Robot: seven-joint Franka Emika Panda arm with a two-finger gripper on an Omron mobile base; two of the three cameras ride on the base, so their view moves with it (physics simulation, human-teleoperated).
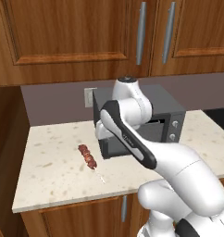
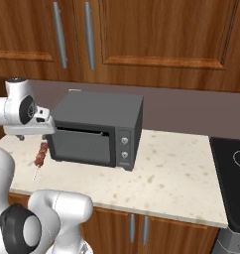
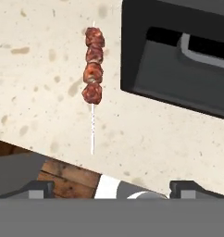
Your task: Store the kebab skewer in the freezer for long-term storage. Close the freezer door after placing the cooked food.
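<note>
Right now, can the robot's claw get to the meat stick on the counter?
Probably yes. The kebab skewer lies alone on the counter, beside the toaster oven but not touching it, with nothing lying over it below the claw.

Toaster oven (image 1: 146, 122) crowds the kebab skewer (image 1: 88, 156) (bare counter (image 1: 53, 162) opposite).

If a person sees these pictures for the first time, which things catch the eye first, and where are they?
First, the white robot arm, bending over the pale speckled stone counter. Next, the dark grey box-shaped toaster oven at the back of the counter, under brown wooden cabinets. Then the kebab skewer, reddish-brown meat chunks on a thin pale stick, lying flat on the counter beside the toaster oven, apart from it.
</note>
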